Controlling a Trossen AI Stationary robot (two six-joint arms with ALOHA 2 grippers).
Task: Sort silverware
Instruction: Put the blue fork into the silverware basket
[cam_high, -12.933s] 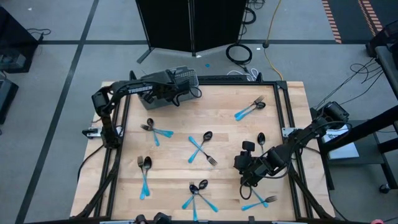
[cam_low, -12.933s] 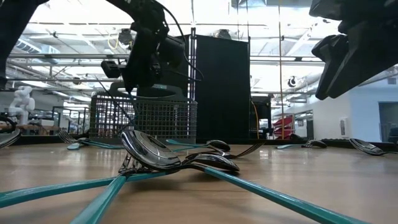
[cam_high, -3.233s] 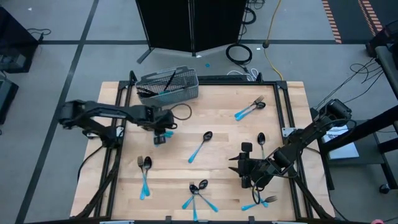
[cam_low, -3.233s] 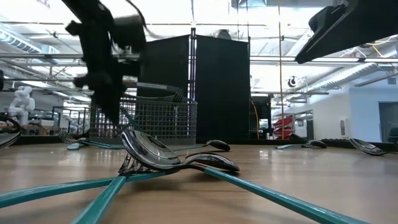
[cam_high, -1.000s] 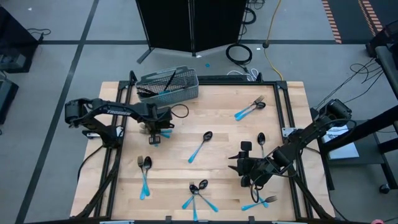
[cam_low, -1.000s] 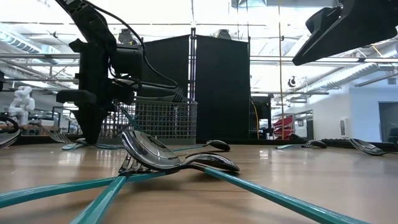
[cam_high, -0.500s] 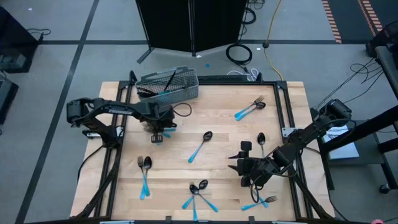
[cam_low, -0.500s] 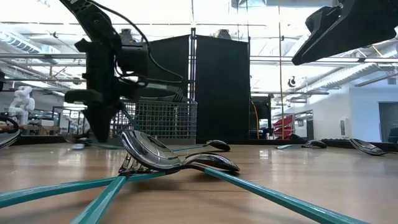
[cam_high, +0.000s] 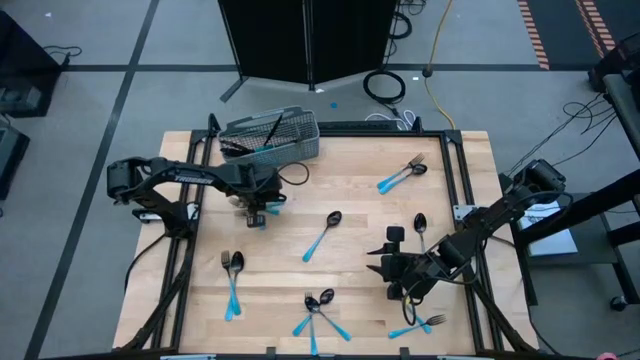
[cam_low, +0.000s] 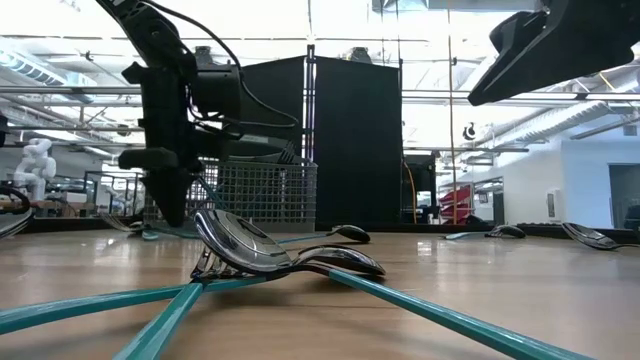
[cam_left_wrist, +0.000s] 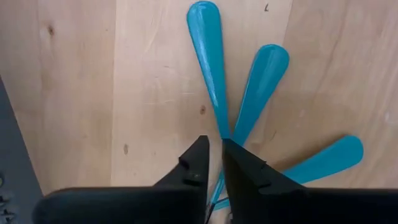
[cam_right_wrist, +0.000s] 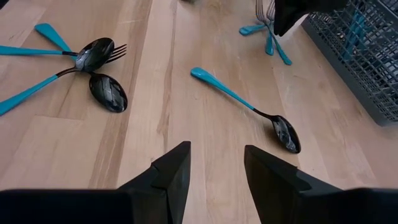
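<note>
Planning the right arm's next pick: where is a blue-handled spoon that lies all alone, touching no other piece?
The single blue-handled spoon at the table's middle, its dark bowl toward the wire-mesh basket. Most other pieces lie crossed or bunched with others; this one has bare wood all round.

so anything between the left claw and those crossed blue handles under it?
Nothing visible. The left claw sits right over the crossing of the blue handles, fingers nearly together, with only bare table around them.
</note>
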